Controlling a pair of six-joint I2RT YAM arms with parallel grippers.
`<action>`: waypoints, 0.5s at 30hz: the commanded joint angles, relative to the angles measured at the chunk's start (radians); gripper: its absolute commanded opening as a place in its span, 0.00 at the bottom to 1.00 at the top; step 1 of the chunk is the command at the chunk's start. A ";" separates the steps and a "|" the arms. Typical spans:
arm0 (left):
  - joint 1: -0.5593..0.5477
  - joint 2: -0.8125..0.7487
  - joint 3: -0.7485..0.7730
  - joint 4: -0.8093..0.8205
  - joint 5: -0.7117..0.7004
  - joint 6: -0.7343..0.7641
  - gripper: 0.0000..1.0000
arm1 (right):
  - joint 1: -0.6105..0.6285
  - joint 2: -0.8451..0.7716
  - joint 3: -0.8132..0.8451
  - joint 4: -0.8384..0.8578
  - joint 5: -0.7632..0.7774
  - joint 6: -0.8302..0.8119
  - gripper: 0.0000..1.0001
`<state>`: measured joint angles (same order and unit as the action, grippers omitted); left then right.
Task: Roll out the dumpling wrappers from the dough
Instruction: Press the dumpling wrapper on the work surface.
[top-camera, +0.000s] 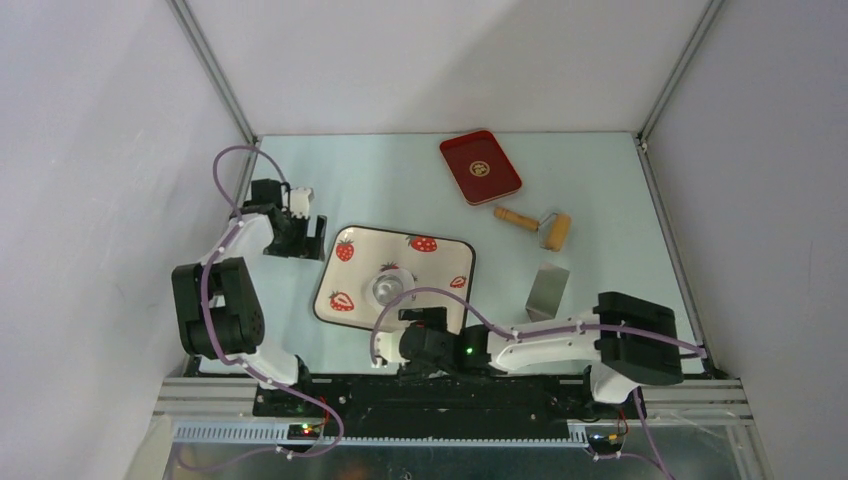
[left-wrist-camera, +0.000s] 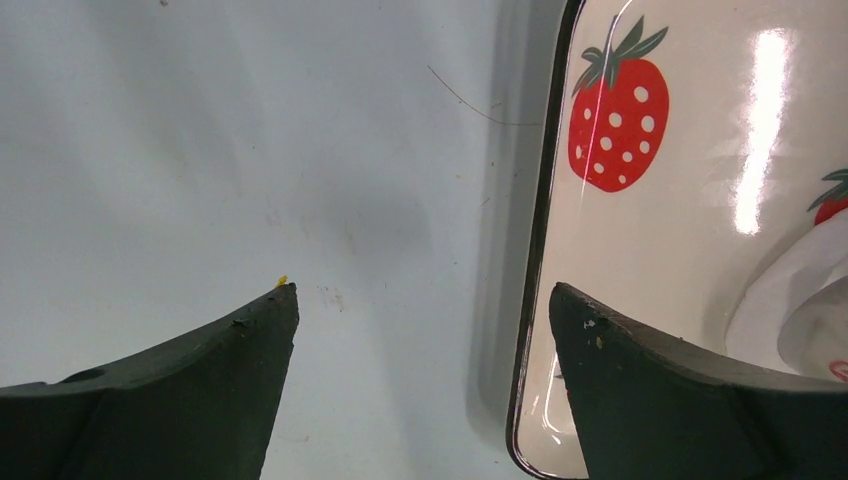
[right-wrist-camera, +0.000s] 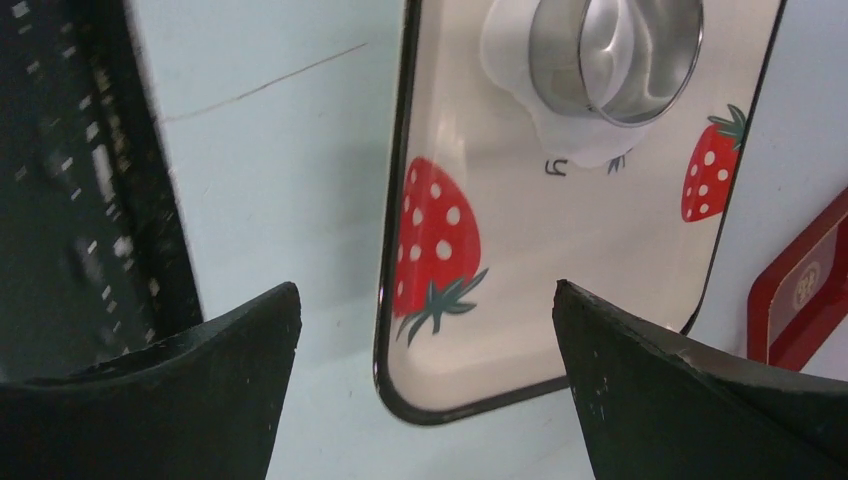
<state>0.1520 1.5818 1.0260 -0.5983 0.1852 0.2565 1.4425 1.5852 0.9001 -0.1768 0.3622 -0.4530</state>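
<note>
Find the dough on the strawberry tray, mid-tabletop. Already pressed into a thin white sheet with an uneven edge, lying under the silvery round cup that sits on top of it. No separate dumpling wrappers to be made out in any view.

Note the left end effector: spread wide, holding nothing, low at the tray's left side, with one finger over bare tabletop and the other over the tray's rim. Note the right end effector: likewise wide and empty, at the tray's near edge with the rim between its fingers.

Probably a pause between grips, with the rolling yet to be done.

- Lift the cup straight up off the sheet before anything else. Expect soft dough to cling to its edge.
- Reach with the right arm for the wooden roller, lying far right, just near of the red tray.
- Pass over or around the metal scraper, which lies between that arm and the roller.
- Grip the handle, not the drum, so the drum can turn.
- Pinch the tray's left rim with the left end effector, since a glossy tray will likely slide under a push.
- Roll lightly from the centre outward, to avoid tearing or dragging so thin a sheet.
</note>
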 joint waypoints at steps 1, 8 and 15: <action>-0.026 -0.020 0.001 0.036 -0.053 0.021 1.00 | -0.025 0.086 0.006 0.154 0.116 0.047 1.00; -0.078 0.034 0.026 0.037 -0.086 0.019 1.00 | -0.185 0.154 0.000 0.198 0.131 0.087 0.99; -0.097 0.129 0.072 0.032 -0.105 -0.017 0.99 | -0.284 0.149 -0.008 0.211 0.124 0.099 0.99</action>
<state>0.0635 1.6749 1.0443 -0.5850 0.1017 0.2539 1.1912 1.7218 0.9005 0.0067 0.4587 -0.3759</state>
